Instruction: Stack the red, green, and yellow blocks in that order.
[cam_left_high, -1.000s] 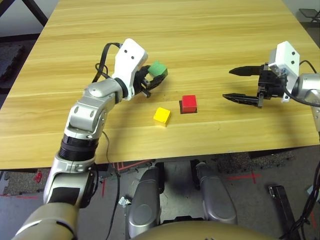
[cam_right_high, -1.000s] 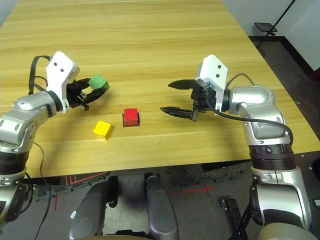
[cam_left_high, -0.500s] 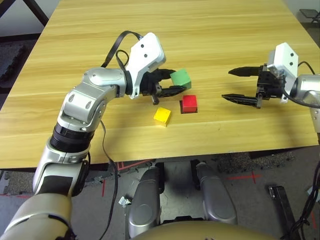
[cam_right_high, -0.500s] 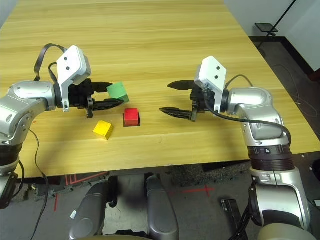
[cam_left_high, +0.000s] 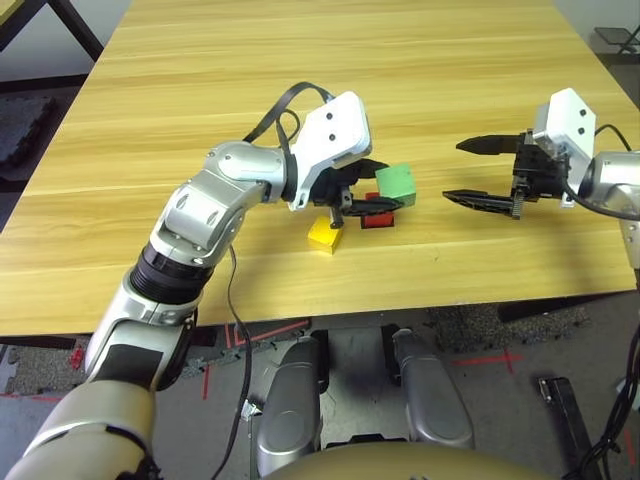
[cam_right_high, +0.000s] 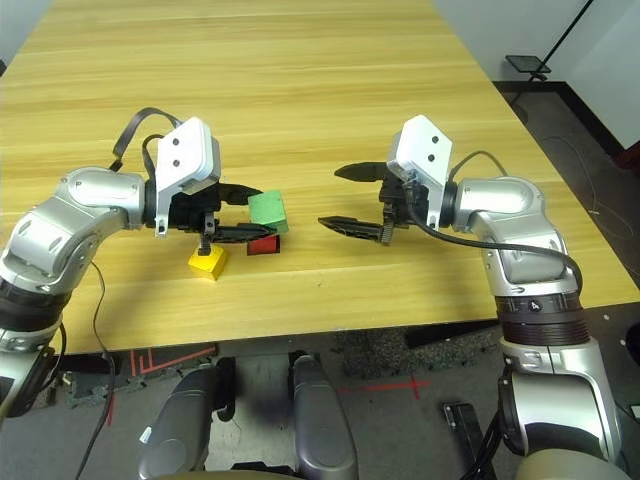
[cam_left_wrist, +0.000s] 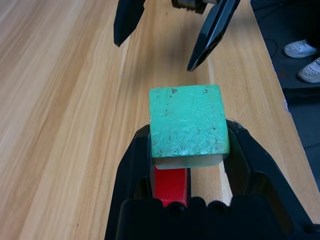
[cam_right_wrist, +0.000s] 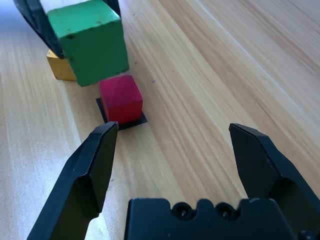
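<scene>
left wrist view has the green block (cam_left_wrist: 188, 123) pinched between the two black fingers of the left claw (cam_left_wrist: 189, 150), one finger on each side face. its top face is a matte mint green, scuffed with small dark specks and pale scratches, and its lower edge looks worn to a lighter tone. directly beneath it, between the same fingers, a strip of the red block (cam_left_wrist: 170, 184) shows; the green block hangs above it and does not rest on it.

from the head camera, the left claw (cam_left_high: 385, 192) reaches in from the left with the green block (cam_left_high: 396, 182) raised off the wooden tabletop (cam_left_high: 300, 80), slightly tilted, over the red block (cam_left_high: 374, 216), which is partly covered by the fingers. the red block sits on a flat black square patch (cam_right_wrist: 123, 121) on the tabletop; in the right wrist view it is a clean bright red cube (cam_right_wrist: 120, 98) with sharp edges, square on the patch. the yellow block (cam_left_high: 325, 234) lies on the tabletop just beside the red one, on the robot's left and a little nearer the robot, below the left wrist.

the right claw (cam_left_high: 472, 173) hangs above the tabletop to the right of the blocks, well apart from them, its fingers spread wide with nothing between them, pointing toward the red block.
</scene>
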